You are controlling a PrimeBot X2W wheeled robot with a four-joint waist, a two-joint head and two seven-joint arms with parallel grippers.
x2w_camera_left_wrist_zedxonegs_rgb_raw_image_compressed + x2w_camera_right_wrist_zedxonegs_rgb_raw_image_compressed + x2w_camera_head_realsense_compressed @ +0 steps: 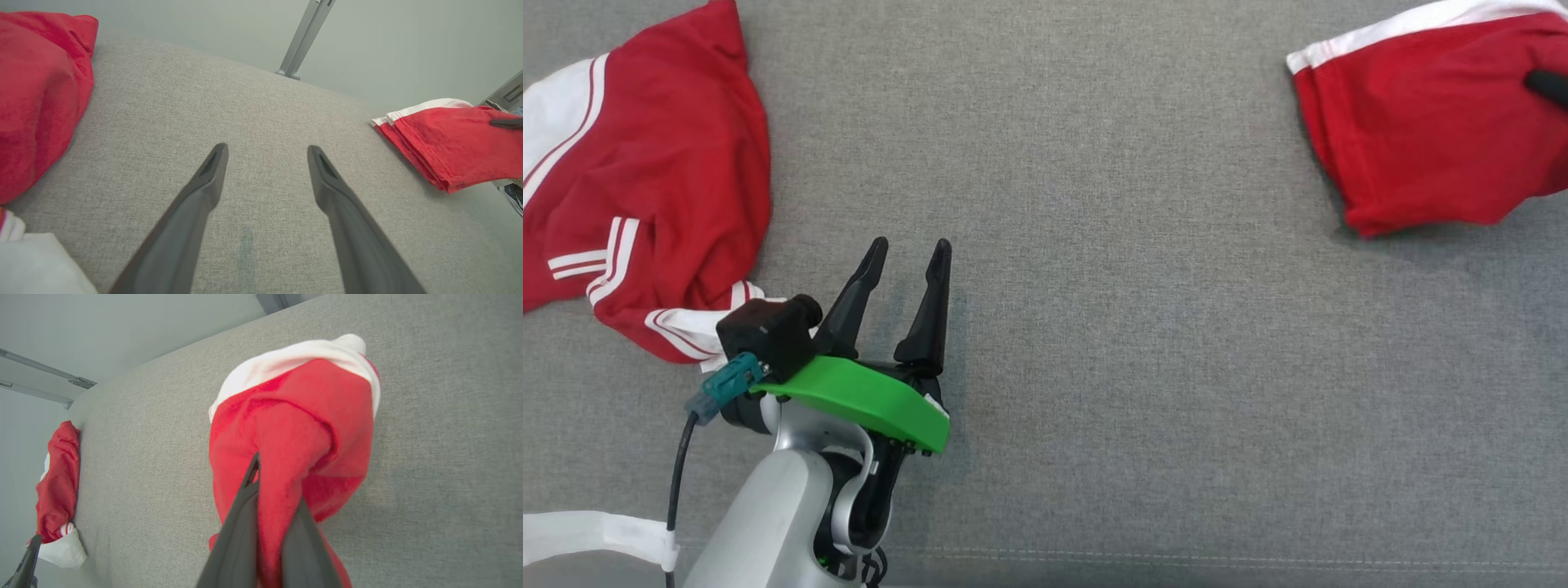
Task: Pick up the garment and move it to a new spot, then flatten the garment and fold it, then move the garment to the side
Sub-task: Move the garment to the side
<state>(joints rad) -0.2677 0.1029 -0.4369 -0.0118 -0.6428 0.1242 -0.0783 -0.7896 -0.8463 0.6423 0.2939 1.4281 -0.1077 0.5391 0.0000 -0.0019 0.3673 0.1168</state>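
Note:
A folded red garment (1429,122) with a white band lies at the far right of the grey fabric surface (1135,327). My right gripper (278,482) is shut on it, a ridge of red cloth pinched between the two fingers. One dark fingertip (1547,84) rests on the cloth at the right edge of the head view. The same garment (449,143) appears in the left wrist view. My left gripper (910,245) stands open over bare fabric at the lower left, nothing between its fingers (267,149).
A second red garment (645,180) with white stripes lies crumpled at the left, its cuff just beside my left wrist. A grey metal post (304,36) stands beyond the far edge. A seam (1176,559) runs along the near edge.

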